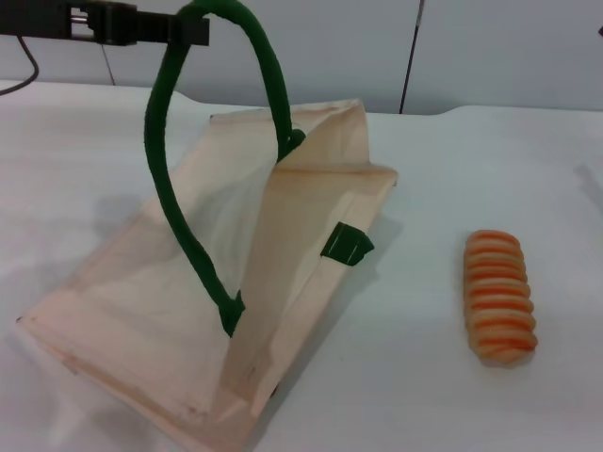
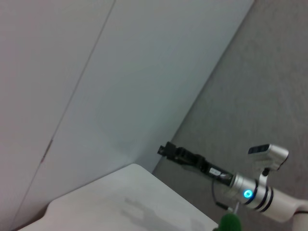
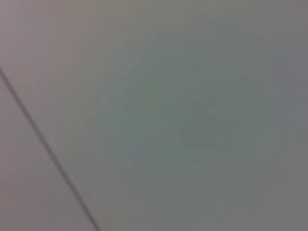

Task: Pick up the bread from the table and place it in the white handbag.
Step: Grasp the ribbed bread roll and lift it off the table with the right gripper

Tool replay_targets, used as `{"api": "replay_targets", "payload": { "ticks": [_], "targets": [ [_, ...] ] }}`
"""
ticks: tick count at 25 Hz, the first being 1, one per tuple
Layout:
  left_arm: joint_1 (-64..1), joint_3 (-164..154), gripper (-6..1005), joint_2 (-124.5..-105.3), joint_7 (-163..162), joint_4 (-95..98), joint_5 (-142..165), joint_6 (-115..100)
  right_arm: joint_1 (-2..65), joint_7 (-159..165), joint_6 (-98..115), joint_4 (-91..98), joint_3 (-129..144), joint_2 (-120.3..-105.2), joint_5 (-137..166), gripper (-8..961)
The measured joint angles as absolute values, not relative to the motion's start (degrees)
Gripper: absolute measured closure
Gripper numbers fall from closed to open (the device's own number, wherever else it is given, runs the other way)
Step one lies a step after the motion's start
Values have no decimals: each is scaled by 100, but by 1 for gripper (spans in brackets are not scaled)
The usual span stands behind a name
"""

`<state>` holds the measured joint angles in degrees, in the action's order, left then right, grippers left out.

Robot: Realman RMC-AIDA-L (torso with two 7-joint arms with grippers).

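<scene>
Orange and cream stripes: the bread [image 1: 499, 298] lies on the table [image 1: 415, 377], outside the white handbag [image 1: 141, 311].

The loaf sits well to the right of the bag, apart from it, its long side running away from me. The bag lies on the tabletop with its mouth lifted open, one green tab [image 1: 347, 245] showing on the right edge. My left gripper [image 1: 193, 28] is up at the top left, clamped on the green rope handle [image 1: 165, 179] at the top of its loop. My right gripper shows only in the left wrist view [image 2: 166, 149], far off past the table's edge, and I cannot tell whether it is apart or together.
</scene>
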<state>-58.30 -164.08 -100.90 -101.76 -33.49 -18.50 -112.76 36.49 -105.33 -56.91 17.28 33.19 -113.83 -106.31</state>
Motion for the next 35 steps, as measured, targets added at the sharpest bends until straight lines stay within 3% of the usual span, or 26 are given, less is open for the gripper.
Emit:
{"api": "replay_targets", "payload": {
  "ticks": [5,19,25,32,35],
  "targets": [
    [-5810,-16409,880,-10115,-10238,-3349,-1828,-11095,3587,-9051,-5873,2660,3539,-11148,-9147,62],
    [-5731,-16418,879,-10132,-10336,-3348,-1811,-10939,3675,-7642,-7915,4944,3518,-11111,-6111,62],
    [-5730,-16418,878,-10143,-10342,-3349,-1810,-10925,3780,-7613,-8431,5204,3549,-11239,-5189,62],
    [-5668,-16418,880,-10153,-10345,-3320,-1810,-10844,4016,-7767,-8741,5138,3721,-11510,-4415,67],
    [-5669,-16418,882,-10153,-10345,-3312,-1810,-10844,4016,-7775,-8795,5085,3774,-11526,-4362,68]
  ]
}}
